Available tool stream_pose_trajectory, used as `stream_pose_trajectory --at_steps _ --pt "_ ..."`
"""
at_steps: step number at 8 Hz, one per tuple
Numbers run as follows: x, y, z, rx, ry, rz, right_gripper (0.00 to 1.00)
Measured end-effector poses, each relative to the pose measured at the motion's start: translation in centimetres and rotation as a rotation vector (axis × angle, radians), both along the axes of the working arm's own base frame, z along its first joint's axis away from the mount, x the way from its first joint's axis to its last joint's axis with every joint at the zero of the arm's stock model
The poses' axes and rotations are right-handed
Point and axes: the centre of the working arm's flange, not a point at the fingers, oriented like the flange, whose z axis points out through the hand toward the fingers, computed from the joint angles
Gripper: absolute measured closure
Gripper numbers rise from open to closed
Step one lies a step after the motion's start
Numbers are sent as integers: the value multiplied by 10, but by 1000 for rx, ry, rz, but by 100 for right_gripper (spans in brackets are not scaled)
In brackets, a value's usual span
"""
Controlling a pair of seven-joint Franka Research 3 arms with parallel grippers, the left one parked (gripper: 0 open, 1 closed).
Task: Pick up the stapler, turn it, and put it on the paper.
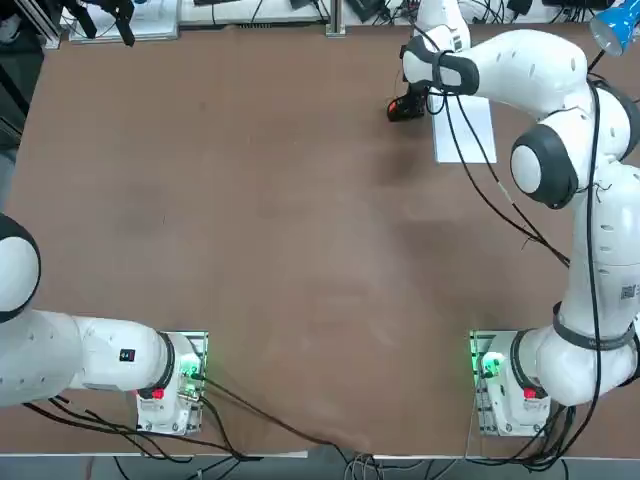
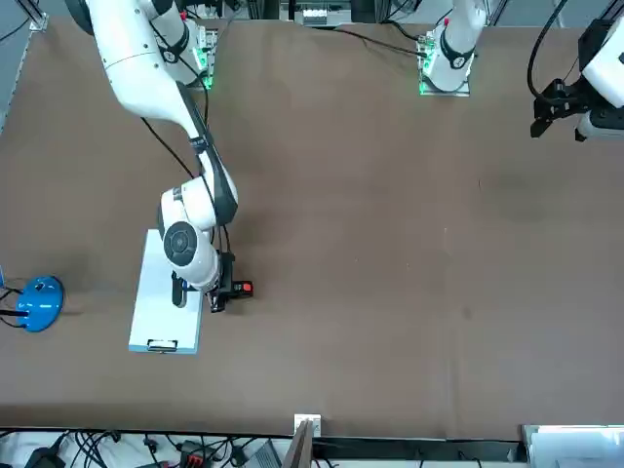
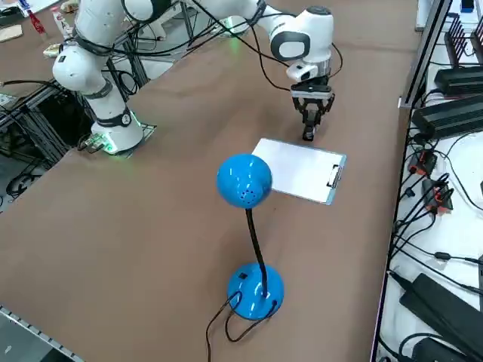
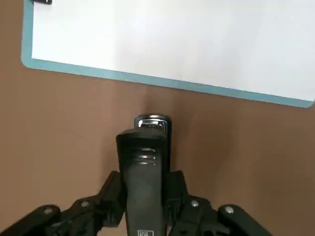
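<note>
stapler: small elongated black plastic stapler with a red patch at one end, sitting right between the right gripper fingers, which are clamped on its sides, nose pointing toward the sheet

paper: white rectangular sheet on a light blue board, dark metal clip at one short edge, flat on the table just past the stapler's nose, not touching
</note>
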Motion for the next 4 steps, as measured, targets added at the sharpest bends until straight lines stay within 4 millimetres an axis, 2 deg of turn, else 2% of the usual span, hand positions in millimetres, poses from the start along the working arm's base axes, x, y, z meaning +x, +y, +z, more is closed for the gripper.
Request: stream_pose_trajectory --at_steps 1,2,4 --pt "2 -2 4 -3 -11 34 59" --pt "6 -4 18 -4 -28 91 59" --pt "10 -14 66 -8 -45 202 59"
